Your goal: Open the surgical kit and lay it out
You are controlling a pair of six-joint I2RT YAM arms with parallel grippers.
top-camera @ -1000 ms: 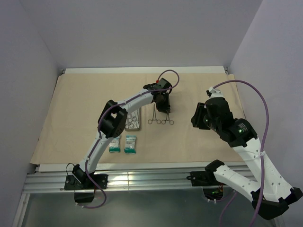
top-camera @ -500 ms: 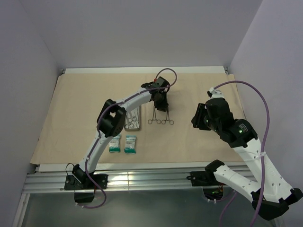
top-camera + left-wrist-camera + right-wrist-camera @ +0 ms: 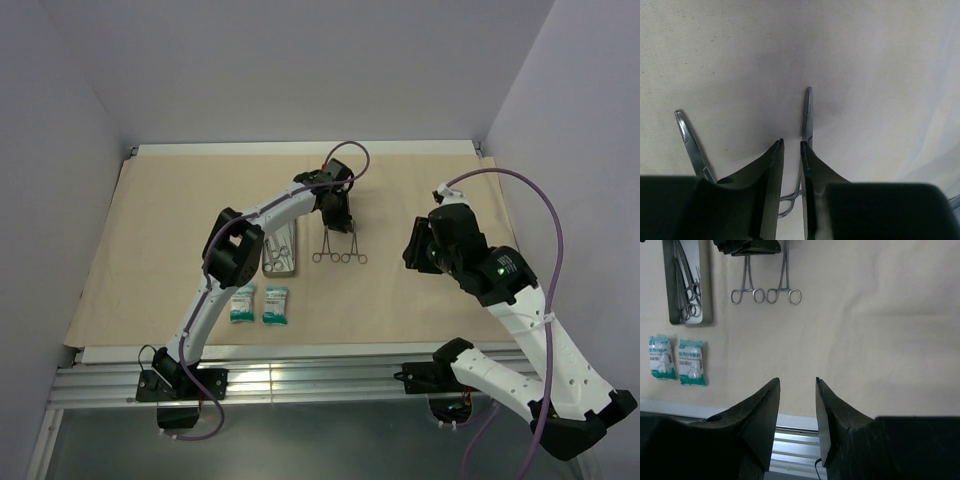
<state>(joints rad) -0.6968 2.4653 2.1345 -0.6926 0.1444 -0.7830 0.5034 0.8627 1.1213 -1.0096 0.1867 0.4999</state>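
The tan drape point(image 3: 160, 230) lies spread flat over the table. On it sit a grey metal tray point(image 3: 280, 254) with ring-handled instruments inside, two silver forceps point(image 3: 339, 250) side by side to its right, and two teal-white packets point(image 3: 259, 304) in front. My left gripper point(image 3: 338, 218) hovers just above the forceps' tips. Its fingers point(image 3: 771, 170) stand a narrow gap apart with nothing between; one forceps tip point(image 3: 808, 116) shows beyond them, the other forceps point(image 3: 689, 143) to the left. My right gripper point(image 3: 424, 247) hangs open and empty over bare drape, right of the forceps point(image 3: 766, 291).
The right wrist view shows the tray point(image 3: 706, 288), the packets point(image 3: 677, 360) and the table's metal front rail point(image 3: 795, 447). Purple walls close in the back and both sides. Bare drape stretches at the far left and between the arms.
My left gripper has drifted slightly back and to the left above the forceps, which have stayed put. The right arm has barely shifted.
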